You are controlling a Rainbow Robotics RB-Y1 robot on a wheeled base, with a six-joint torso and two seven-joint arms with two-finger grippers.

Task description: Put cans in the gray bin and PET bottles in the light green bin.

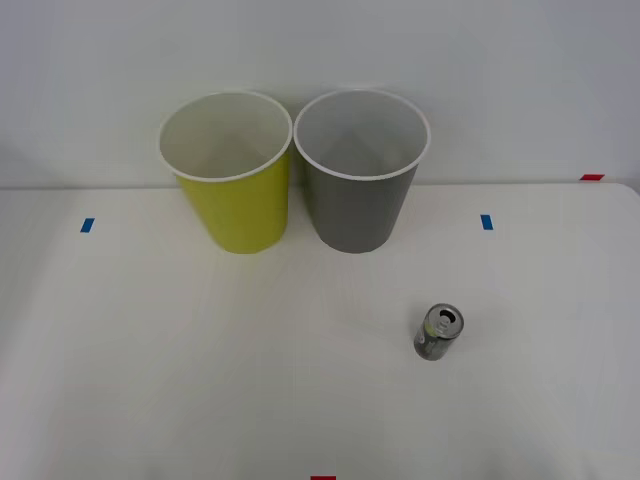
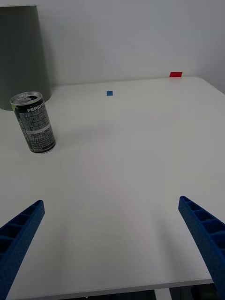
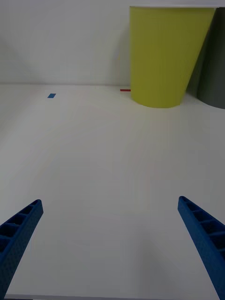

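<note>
Front view: white table (image 1: 200, 380), two bins upright at its far edge against a pale wall. Light green bin (image 1: 232, 175) on the left, gray bin (image 1: 358, 175) on the right, rims just beside each other; both interiors pale, no contents seen. One can (image 1: 438, 332) upright on the table, nearer than the gray bin and to its right, well apart from both bins; opened metal top visible. Blue tape marks at left (image 1: 87, 225) and right (image 1: 486, 222), red marks at the far right edge (image 1: 592, 177) and near edge (image 1: 322, 478).

Right wrist view: adds the can's side, dark printed label, standing free on the table in front of the gray bin's lower wall. Bare tabletop lies between the can and the right gripper (image 2: 112, 243); blue ribbed fingers (image 2: 206, 234) spread wide, holding nothing, touching nothing.

Left wrist view: light green bin seen from the side, sliver of gray bin to its right, a blue mark and a red mark on the table nearby. Left gripper (image 3: 110, 243) with fingers (image 3: 204, 232) spread wide, empty, open table ahead of it
</note>
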